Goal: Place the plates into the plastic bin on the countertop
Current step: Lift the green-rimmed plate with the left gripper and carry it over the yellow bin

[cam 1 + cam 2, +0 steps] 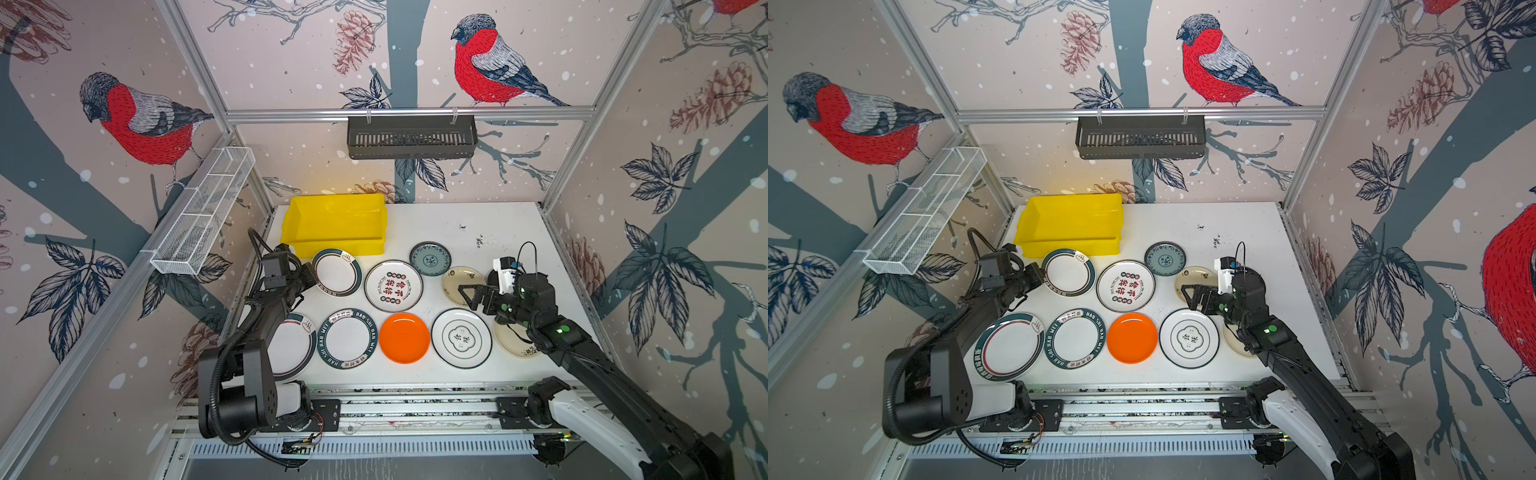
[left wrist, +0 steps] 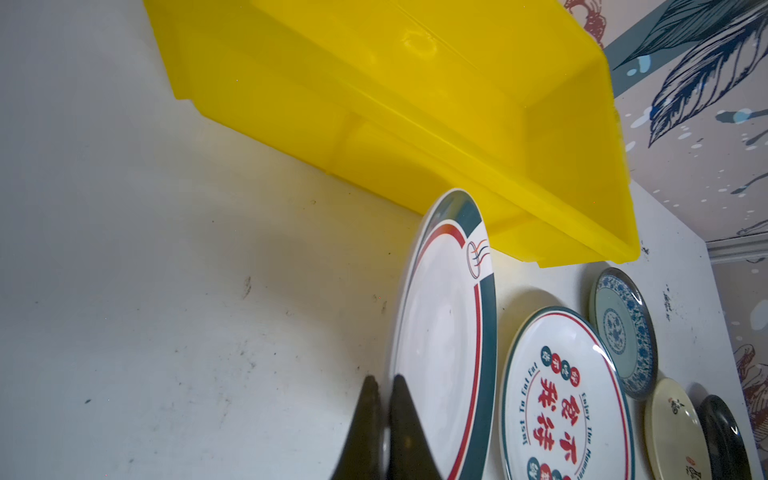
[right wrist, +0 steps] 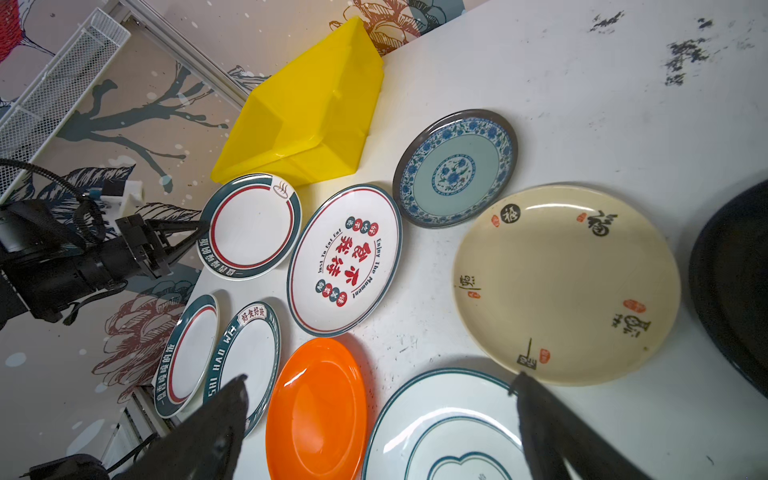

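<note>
My left gripper [image 1: 311, 275] [image 2: 386, 415] is shut on the near rim of a white plate [image 1: 337, 272] [image 2: 444, 332] with a green and red rim, just in front of the yellow plastic bin [image 1: 332, 224] [image 2: 415, 83]. The bin holds nothing. Several more plates lie flat on the white countertop [image 1: 478, 224]: a red-lettered one [image 1: 393, 286], a teal one [image 1: 430, 258], an orange one [image 1: 404, 337], a clover-marked one [image 1: 461, 338] and a cream one [image 3: 565, 282]. My right gripper [image 1: 469, 297] [image 3: 382, 377] hovers open above the clover plate's edge, holding nothing.
A black plate [image 3: 731, 270] sits beside the cream one, mostly hidden under my right wrist. Two green-rimmed plates [image 1: 1074, 338] [image 1: 1011, 347] lie at the front left by my left arm. A black slotted basket [image 1: 411, 137] and a white mesh basket [image 1: 203, 216] hang on the walls.
</note>
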Motion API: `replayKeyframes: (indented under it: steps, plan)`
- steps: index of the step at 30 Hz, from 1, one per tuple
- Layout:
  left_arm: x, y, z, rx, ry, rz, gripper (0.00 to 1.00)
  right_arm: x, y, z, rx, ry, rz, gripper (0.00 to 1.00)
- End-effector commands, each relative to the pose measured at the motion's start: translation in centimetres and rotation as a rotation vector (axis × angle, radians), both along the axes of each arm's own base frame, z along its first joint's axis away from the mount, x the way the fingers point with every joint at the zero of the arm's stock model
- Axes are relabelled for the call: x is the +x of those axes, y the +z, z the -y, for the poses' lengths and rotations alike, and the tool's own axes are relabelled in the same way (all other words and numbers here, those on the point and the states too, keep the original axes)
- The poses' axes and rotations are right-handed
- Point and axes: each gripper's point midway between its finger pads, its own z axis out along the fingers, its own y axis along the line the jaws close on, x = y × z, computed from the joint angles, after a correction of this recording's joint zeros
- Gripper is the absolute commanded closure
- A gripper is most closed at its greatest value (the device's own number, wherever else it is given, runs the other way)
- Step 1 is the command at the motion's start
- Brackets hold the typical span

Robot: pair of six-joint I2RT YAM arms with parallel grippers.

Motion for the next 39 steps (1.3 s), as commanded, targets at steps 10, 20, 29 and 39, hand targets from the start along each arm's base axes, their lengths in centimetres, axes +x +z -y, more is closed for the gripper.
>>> replayKeyframes:
  steps: [10, 20, 29, 39]
  plan:
    - [-0.8, 7.8, 2.1, -0.084, -0.040, 0.206, 1.00, 0.1, 0.9, -0.3, 0.020, -0.001, 0.033, 0.00]
    - [2.8, 11.2, 3.3, -0.165, -0.084, 0.303, 1.00, 0.2, 2.6, -0.1, 0.055, -0.028, 0.080, 0.00]
    - [8.6, 11.1, 2.6, -0.124, -0.072, 0.301, 1.00, -0.1, 3.5, 0.4, 0.083, -0.056, 0.101, 0.00]
    - [14.7, 7.6, 2.3, -0.080, -0.068, 0.240, 1.00, -0.3, 3.3, 0.6, 0.084, -0.068, 0.088, 0.00]
